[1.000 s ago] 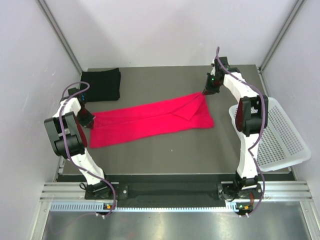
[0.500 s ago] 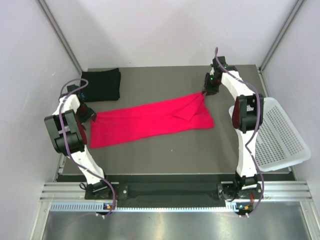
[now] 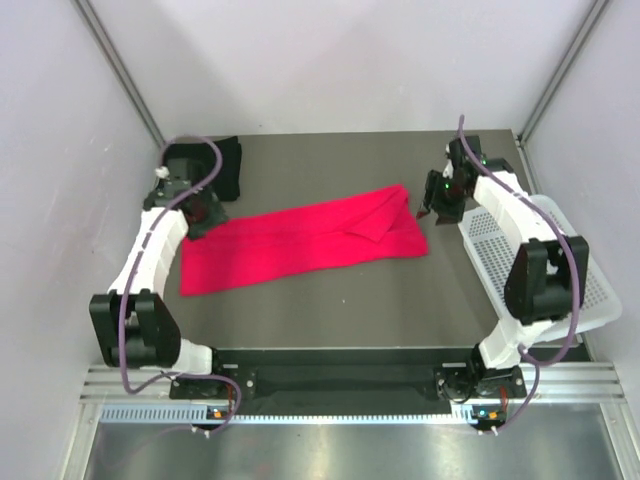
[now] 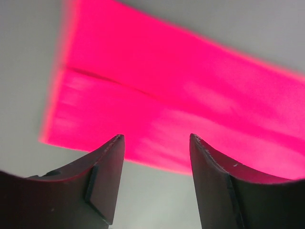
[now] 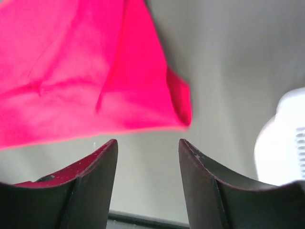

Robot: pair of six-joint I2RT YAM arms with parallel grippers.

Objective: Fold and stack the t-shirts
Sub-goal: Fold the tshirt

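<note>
Both released, left hand (image 3: 200,212) and right hand (image 3: 437,205) flanking the red shirt (image 3: 300,238)

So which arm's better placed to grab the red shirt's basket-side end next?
Likely right. The right gripper is open beside that end of the red shirt, near the basket; the left gripper is at the other end, by the black shirt.

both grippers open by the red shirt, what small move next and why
Probably lower the right gripper onto the right end of the red shirt and pinch it, to fold it across: it lies as a long strip, unlike the compact black shirt, and its jaws stand open, empty.
</note>
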